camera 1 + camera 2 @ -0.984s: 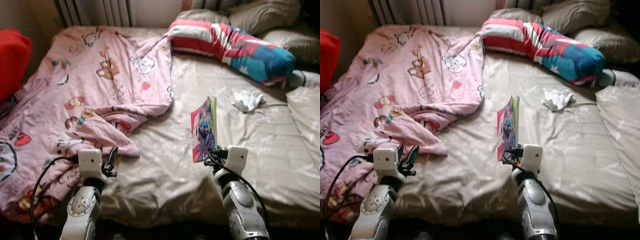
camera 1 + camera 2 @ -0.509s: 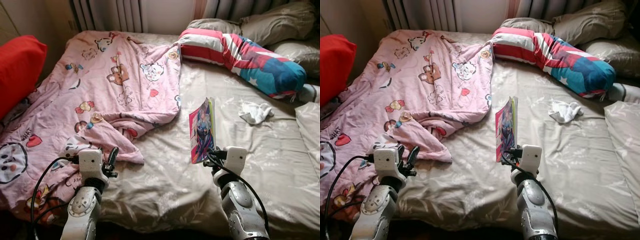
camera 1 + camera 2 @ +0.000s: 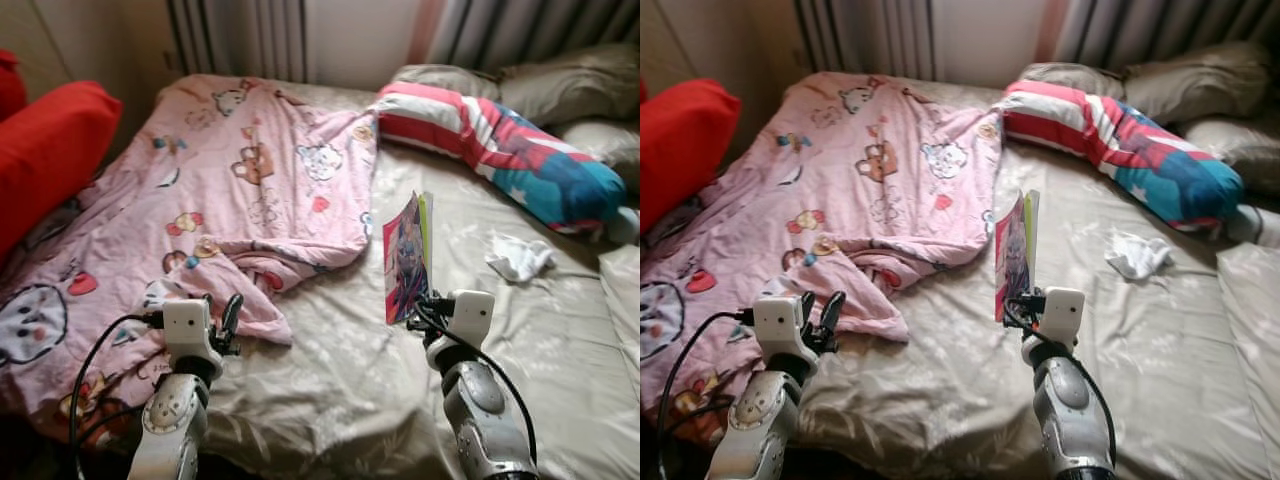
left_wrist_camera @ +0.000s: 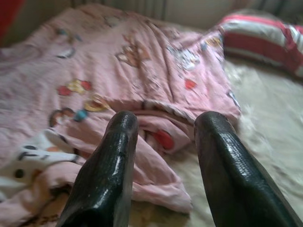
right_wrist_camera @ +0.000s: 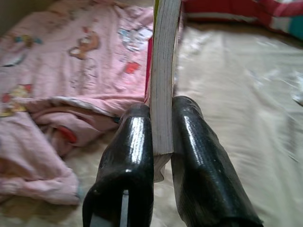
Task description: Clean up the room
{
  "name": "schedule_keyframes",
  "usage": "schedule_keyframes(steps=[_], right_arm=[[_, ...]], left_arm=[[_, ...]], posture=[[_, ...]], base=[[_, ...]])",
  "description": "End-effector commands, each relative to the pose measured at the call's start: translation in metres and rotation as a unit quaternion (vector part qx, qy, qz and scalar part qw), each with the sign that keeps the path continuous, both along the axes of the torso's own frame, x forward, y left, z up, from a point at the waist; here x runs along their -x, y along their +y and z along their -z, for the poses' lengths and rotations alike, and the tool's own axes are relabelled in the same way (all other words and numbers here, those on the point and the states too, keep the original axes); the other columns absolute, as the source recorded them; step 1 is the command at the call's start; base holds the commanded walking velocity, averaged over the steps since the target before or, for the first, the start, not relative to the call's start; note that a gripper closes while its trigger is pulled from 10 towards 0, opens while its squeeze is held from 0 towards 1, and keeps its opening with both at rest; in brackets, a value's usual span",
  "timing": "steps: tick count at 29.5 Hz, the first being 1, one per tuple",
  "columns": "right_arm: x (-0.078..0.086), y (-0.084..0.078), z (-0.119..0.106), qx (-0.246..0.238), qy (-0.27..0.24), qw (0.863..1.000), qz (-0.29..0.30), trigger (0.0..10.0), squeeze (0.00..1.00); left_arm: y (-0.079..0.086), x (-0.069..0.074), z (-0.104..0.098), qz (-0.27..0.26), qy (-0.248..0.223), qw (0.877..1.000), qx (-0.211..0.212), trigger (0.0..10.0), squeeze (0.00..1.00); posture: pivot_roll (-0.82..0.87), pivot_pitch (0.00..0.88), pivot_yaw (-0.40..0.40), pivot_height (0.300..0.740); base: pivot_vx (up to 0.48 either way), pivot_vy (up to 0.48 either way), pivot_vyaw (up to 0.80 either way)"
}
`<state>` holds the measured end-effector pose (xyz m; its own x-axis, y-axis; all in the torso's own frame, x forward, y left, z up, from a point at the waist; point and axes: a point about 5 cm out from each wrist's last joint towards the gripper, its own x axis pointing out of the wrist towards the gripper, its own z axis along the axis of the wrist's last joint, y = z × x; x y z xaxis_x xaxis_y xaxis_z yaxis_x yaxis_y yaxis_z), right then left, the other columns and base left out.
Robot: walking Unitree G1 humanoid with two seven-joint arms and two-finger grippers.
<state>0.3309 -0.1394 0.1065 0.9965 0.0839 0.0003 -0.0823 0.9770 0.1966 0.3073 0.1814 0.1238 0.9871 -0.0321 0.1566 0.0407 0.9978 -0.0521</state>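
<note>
The right tool (image 5: 161, 127) is clamped on a thin book (image 3: 405, 258), holding it upright above the bed (image 3: 520, 330), just beside the pink blanket (image 3: 250, 190). The left tool (image 4: 163, 137) hovers with fingers spread, holding nothing, over the blanket's crumpled edge.

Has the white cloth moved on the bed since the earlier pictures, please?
No. The white cloth lies just below the striped pillow's blue end, as before; only the camera has shifted.

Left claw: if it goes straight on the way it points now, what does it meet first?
Probably the pink blanket: its crumpled edge lies right ahead between the open fingers of the left claw. Depth is unclear.
</note>
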Motion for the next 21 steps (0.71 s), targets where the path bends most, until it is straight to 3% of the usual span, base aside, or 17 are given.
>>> schedule_keyframes(steps=[1, 11, 21], right_arm=[[-0.001, 0.000, -0.004, 0.005, -0.024, 1.000, 0.003, 10.0, 0.00], [-0.010, -0.005, -0.014, 0.005, -0.048, 0.998, 0.027, 10.0, 0.00], [-0.005, -0.003, -0.008, -0.003, -0.052, 0.998, 0.046, 10.0, 0.00]], left_arm=[[-0.001, -0.001, 0.010, 0.002, 0.016, 1.000, 0.001, 10.0, 0.00], [-0.006, -0.017, -0.004, 0.030, 0.002, 1.000, -0.003, 10.0, 0.00], [-0.001, -0.020, -0.006, 0.038, 0.005, 0.999, -0.015, 10.0, 0.00]], posture=[[0.08, 0.059, -0.067, 0.740], [0.08, 0.056, -0.032, 0.740], [0.07, 0.079, 0.002, 0.740]], base=[[0.000, 0.000, 0.00], [0.000, 0.000, 0.00], [0.000, 0.000, 0.00]])
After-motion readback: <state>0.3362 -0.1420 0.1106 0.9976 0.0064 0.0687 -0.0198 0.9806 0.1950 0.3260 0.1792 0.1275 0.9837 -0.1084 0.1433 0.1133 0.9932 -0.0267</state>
